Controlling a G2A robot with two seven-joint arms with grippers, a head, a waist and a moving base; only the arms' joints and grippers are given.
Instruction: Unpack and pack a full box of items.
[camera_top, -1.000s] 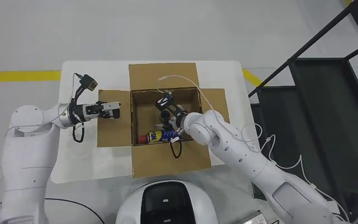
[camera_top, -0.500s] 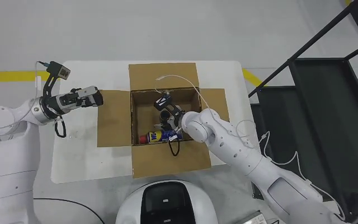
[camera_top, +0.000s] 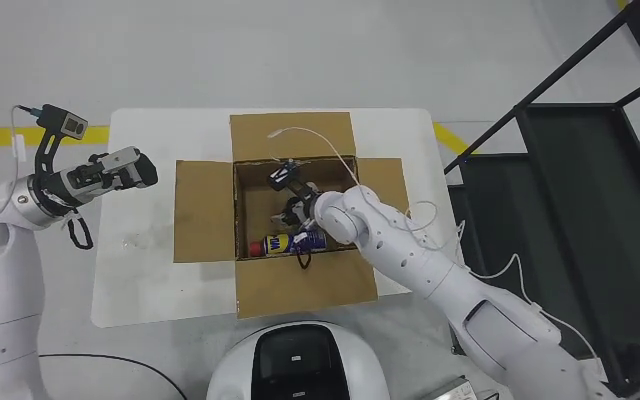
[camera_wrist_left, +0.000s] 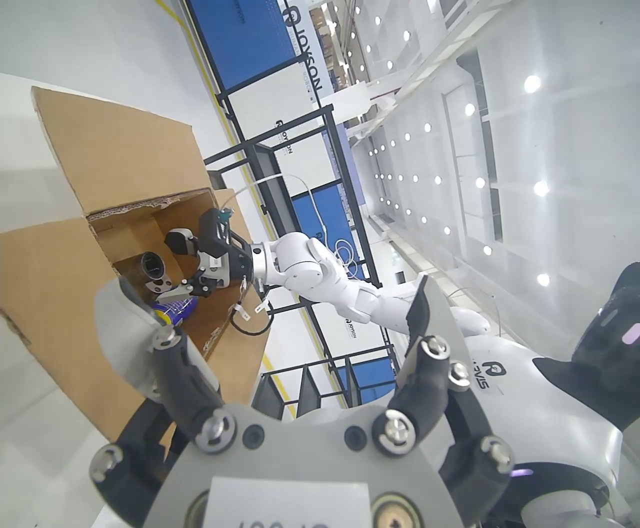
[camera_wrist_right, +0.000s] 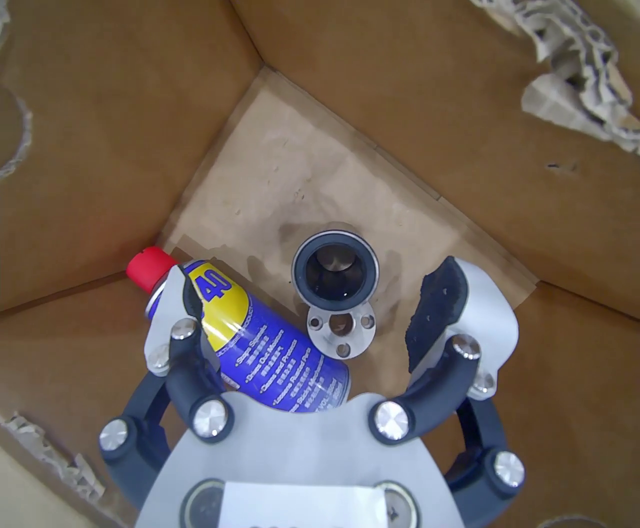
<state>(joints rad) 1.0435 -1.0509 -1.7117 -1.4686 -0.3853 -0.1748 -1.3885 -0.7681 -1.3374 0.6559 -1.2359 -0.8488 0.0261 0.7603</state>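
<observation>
Left gripper (camera_top: 145, 168): outside cardboard box (camera_top: 203, 212), beyond its left flap, fingers spread, empty. Spray can (camera_wrist_right: 272, 345): lying on box floor, near-left corner. Flanged metal cylinder (camera_wrist_right: 335, 272): on box floor, just beside can. Right gripper (camera_wrist_right: 310, 280): inside box, above both, fingers spread, empty.

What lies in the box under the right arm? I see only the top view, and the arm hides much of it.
Observer: Beside the spray can, on the floor of the box, there is a metal part with a dark round opening and a small holed flange.
Operator: Does the right tool hold that part?
Observer: No. The right tool is open and points at the part, gripping nothing.
Operator: And is the left tool carrying anything?
Observer: No. The left tool is open, with nothing between its fingers.
</observation>
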